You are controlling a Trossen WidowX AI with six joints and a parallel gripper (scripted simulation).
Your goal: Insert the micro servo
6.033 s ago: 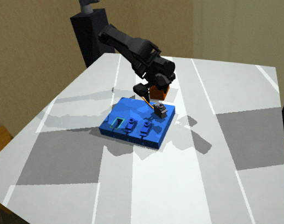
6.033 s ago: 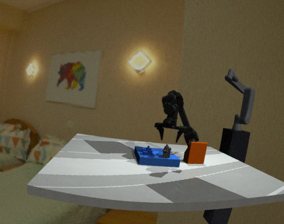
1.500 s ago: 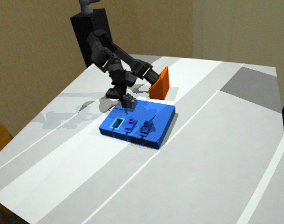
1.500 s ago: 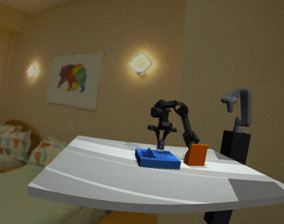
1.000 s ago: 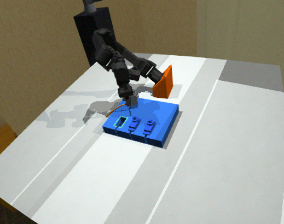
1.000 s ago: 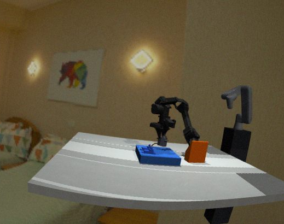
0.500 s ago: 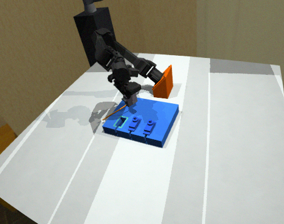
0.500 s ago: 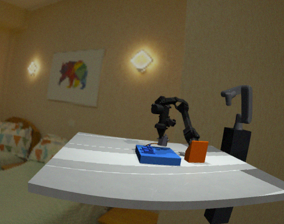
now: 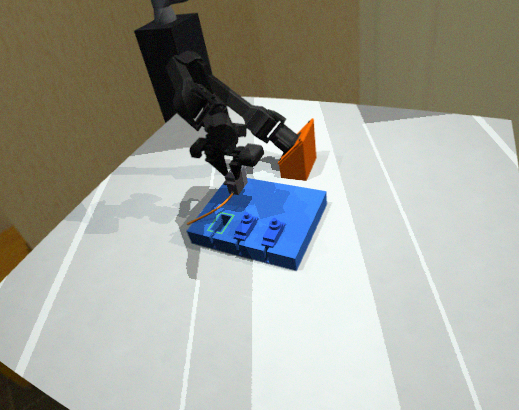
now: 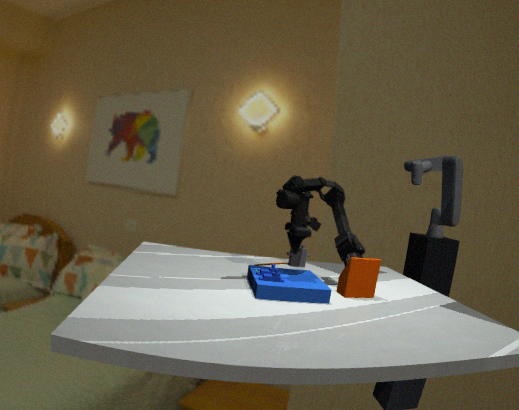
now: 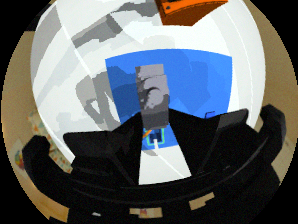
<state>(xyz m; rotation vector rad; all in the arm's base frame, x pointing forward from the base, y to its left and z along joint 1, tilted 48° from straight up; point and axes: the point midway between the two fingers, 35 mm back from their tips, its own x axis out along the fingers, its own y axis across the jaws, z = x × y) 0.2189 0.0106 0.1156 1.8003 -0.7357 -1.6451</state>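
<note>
My gripper (image 9: 236, 181) (image 10: 297, 254) (image 11: 154, 113) is shut on the loose grey micro servo (image 9: 237, 184) (image 10: 297, 258) (image 11: 152, 94). It holds the servo above the back left part of the blue deck (image 9: 291, 210) (image 10: 296, 287) (image 11: 200, 83). The servo's orange cable (image 9: 211, 210) trails down to the left over the deck's edge. The empty pocket, marked by a green outline (image 9: 221, 222), lies at the deck's front left, in front of and below the servo. Two blue servos (image 9: 245, 225) (image 9: 272, 231) sit in the pockets to its right.
An orange wedge-shaped block (image 9: 300, 152) (image 10: 359, 277) stands just behind the deck, near the arm's base. A black post with a grey camera arm (image 9: 173, 55) (image 10: 431, 260) stands at the table's back edge. The deck lies on a white and grey striped table (image 9: 336, 325).
</note>
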